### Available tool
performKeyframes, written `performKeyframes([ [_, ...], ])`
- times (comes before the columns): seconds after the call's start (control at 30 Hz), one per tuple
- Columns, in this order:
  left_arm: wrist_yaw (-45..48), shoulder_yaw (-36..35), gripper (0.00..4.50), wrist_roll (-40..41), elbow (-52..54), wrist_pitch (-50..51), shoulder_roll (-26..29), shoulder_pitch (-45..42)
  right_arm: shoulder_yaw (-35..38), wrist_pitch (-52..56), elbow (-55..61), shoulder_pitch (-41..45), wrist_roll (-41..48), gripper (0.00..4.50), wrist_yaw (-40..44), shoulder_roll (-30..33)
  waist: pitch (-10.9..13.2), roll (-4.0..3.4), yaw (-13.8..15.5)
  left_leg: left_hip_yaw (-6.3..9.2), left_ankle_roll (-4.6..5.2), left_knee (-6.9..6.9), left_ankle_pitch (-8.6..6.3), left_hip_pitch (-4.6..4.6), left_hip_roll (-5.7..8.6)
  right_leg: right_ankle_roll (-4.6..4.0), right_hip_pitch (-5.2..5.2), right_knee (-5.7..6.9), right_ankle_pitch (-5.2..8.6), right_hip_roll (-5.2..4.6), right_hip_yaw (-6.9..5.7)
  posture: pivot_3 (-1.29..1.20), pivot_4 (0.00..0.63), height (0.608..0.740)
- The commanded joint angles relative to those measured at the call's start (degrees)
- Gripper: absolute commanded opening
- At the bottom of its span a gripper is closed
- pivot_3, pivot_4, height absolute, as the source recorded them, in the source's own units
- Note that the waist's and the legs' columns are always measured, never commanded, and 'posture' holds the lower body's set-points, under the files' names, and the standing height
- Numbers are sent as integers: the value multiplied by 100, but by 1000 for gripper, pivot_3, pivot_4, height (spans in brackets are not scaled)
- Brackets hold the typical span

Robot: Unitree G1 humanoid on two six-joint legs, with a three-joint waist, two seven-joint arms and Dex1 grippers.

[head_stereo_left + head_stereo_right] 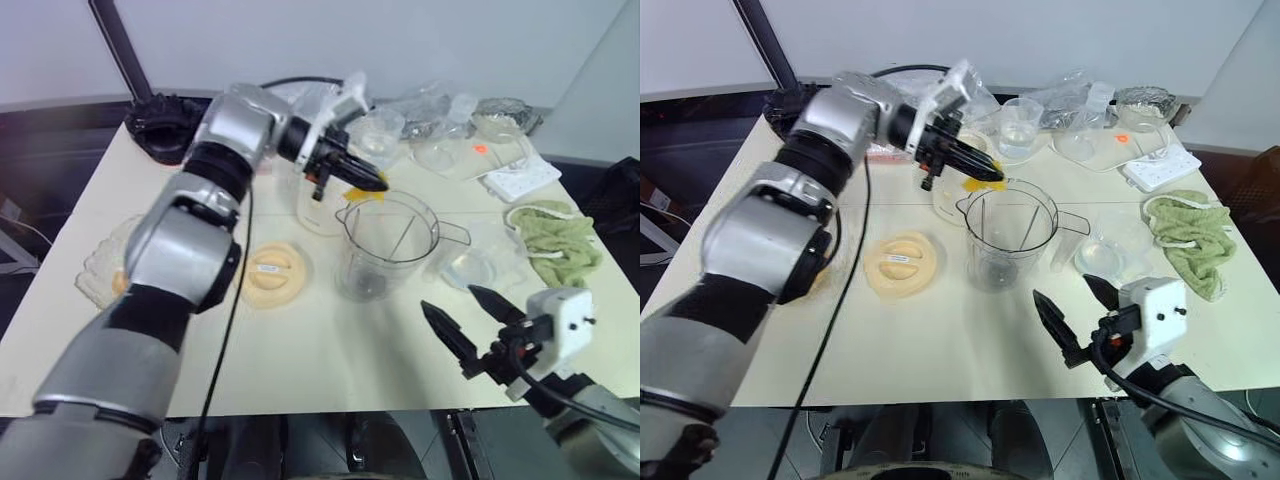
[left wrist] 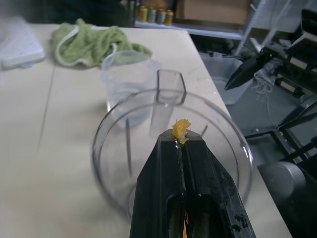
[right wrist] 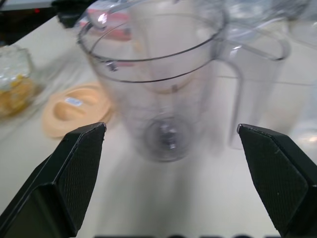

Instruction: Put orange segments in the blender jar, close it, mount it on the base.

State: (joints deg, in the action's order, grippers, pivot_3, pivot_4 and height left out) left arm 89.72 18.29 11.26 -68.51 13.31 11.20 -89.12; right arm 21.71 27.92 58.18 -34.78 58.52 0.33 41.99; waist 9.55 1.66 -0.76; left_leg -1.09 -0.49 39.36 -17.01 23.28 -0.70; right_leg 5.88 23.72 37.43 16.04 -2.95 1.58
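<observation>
Now I'm holding one of the orange segments [image 2: 181,130] pinched in the left gripper [image 1: 372,182] over the rim of the blender jar [image 1: 388,246] mid-table. The right gripper [image 1: 468,322] is waiting, fingers spread wide, nearby. Next I'm judging: centre over the mouth, then release.

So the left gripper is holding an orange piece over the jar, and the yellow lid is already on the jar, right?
Not quite. The left gripper does hold an orange segment over the jar, but the lid is not on it: the left eye view shows it lying flat on the table beside the open jar.
</observation>
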Motion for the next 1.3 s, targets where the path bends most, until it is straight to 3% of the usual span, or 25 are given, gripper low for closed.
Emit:
performKeyframes([
  [0.03, -178, -232, 38, -229, -50, -380, -203, -35, 216, -396, 182, -175, 139, 4500, -78, 178, 0, 0, 18, 0, 0, 0, 0, -1, -1, 0, 0, 0, 0, 3, -1, 0, 150, 740],
  [0.13, -313, -313, 38, -388, -136, -475, -395, -29, 190, -610, 182, -329, 156, 4500, -160, 336, 0, 0, 27, 0, 0, 0, 0, -1, -2, 0, -1, 1, 0, 4, -1, 0, 150, 740],
  [0.2, -361, -370, 549, -476, -163, -530, -458, -27, 194, -693, 182, -405, 151, 4500, -206, 401, 0, 0, 27, 0, 0, 0, 0, -1, -2, 0, -2, 0, 0, 4, 0, 0, 150, 740],
  [0.3, -225, -420, 1612, -567, -146, -548, -514, -20, 208, -780, 182, -491, 131, 4500, -263, 461, 0, 0, 23, 0, 0, 0, 0, -1, -2, 0, -1, 0, 0, 4, 2, 0, 150, 740],
  [0.37, -255, -446, 2776, -657, -127, -655, -538, -3, 203, -782, 182, -507, 93, 4500, -289, 468, 0, 0, 24, 0, 0, 0, 0, 0, -2, 0, -1, 0, 0, 6, 1, 0, 150, 740],
  [0.5, -380, -533, 4483, -779, -129, -843, -563, 21, 207, -736, 182, -508, 24, 4500, -294, 431, 0, 0, 33, 1, 0, 1, 0, -1, -3, -1, -2, 0, 0, 5, 2, 0, 150, 740],
  [0.7, -783, -1282, 4483, -366, 43, -447, -249, -168, 177, -466, 30, -430, -324, 4500, -301, 91, 0, -1, 26, 3, 0, 1, 0, -1, -4, -1, -1, 0, 0, 5, 2, 0, 150, 740],
  [0.83, -372, -1621, 4483, -17, 939, 531, 379, 78, 255, -483, -316, -715, -850, 4500, -95, -416, -2, -7, 7, 4, 0, 0, 0, -1, -12, -1, 3, 3, 0, 11, 2, 0, 150, 740],
  [1.07, 126, -1426, 4483, 921, 5656, 2981, 2148, 2577, 724, -537, -1132, -746, -1564, 4500, 230, -902, -19, -59, -4, -8, -1, -16, 0, -55, -34, -4, -31, 7, 2, 10, 26, 0, 150, 740],
  [1.3, -431, -1378, 4483, 1381, 8231, 3720, 3249, 4421, 634, -371, -2129, 203, -2262, 4500, 228, -1103, -21, -62, 28, -27, -8, -11, 4, -101, -24, -32, -75, 10, 13, -12, 54, 0, 150, 740],
])
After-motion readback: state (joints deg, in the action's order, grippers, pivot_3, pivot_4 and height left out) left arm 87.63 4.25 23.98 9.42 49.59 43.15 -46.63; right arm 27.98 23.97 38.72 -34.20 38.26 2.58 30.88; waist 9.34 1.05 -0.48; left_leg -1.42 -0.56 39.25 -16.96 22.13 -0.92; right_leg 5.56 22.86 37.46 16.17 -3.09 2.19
